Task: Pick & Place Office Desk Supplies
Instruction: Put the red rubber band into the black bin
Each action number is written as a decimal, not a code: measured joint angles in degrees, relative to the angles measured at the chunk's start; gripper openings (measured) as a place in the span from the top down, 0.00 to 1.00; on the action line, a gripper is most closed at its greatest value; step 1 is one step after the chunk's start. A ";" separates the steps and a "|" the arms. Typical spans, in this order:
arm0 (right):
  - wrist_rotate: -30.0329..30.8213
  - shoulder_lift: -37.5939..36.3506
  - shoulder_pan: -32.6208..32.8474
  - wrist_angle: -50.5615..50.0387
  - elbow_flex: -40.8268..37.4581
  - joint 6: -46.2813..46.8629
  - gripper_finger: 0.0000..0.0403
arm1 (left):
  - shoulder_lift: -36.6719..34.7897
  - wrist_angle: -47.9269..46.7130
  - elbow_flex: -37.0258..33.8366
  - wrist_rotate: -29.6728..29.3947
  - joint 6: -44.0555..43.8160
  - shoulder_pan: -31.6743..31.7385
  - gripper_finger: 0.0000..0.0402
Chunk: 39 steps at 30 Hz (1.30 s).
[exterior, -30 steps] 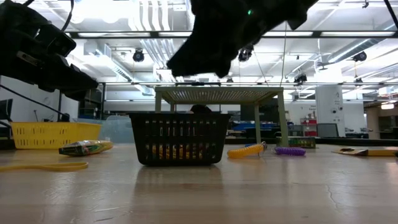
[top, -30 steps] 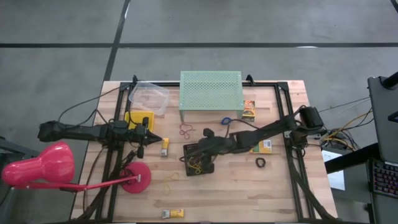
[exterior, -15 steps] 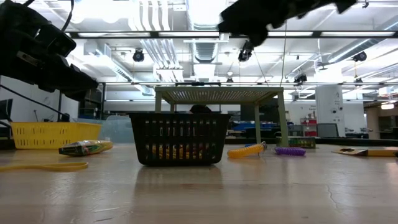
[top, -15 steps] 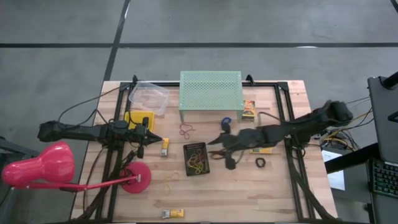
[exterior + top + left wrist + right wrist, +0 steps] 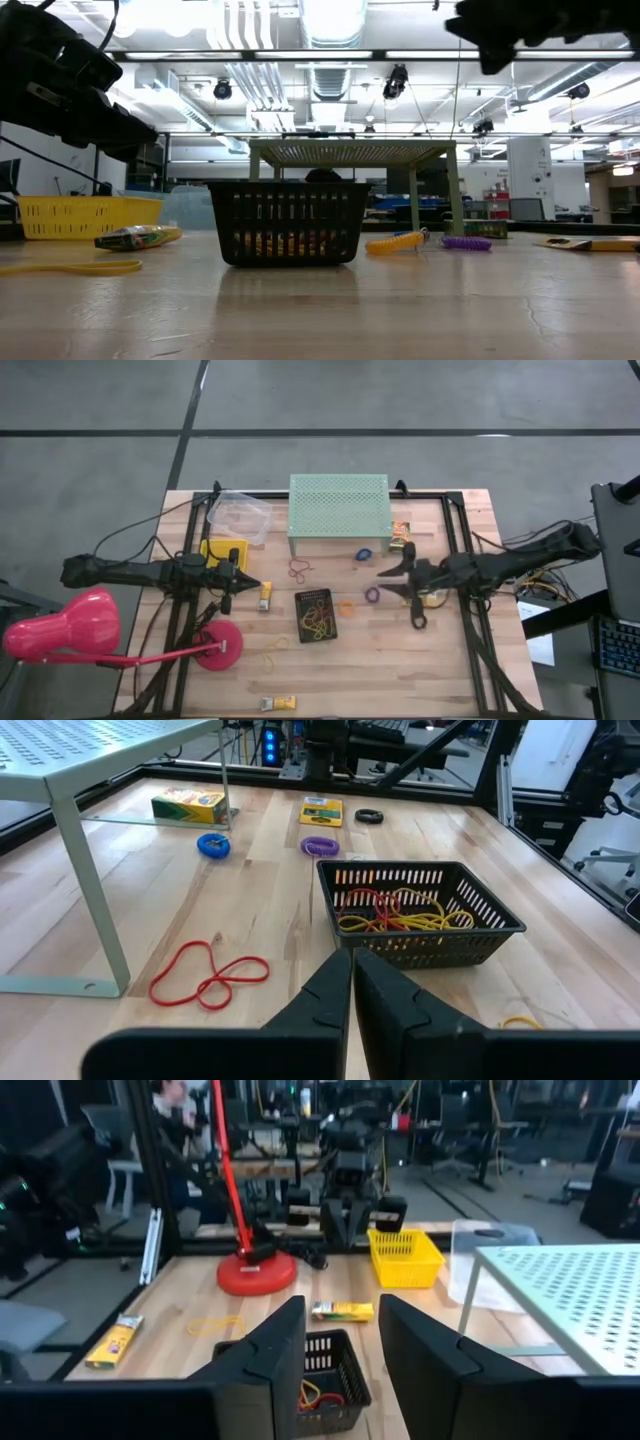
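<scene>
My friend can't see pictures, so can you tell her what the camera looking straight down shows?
Seen from above, the right gripper hangs open over a wooden table, right of a small black basket holding rubber bands. The left gripper waits, shut, left of the basket. A mint-green perforated stand sits at the back.

Two dark jointed arms, black cables, blunt wedge-shaped fingers.

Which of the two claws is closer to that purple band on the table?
Right. The right gripper hangs just beside the purple band; the left gripper waits far across, beyond the black basket.
</scene>
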 joint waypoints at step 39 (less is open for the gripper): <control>0.04 -13.25 -0.02 -0.32 -8.39 2.11 0.72 | 0.00 0.00 0.00 0.00 0.01 0.00 0.94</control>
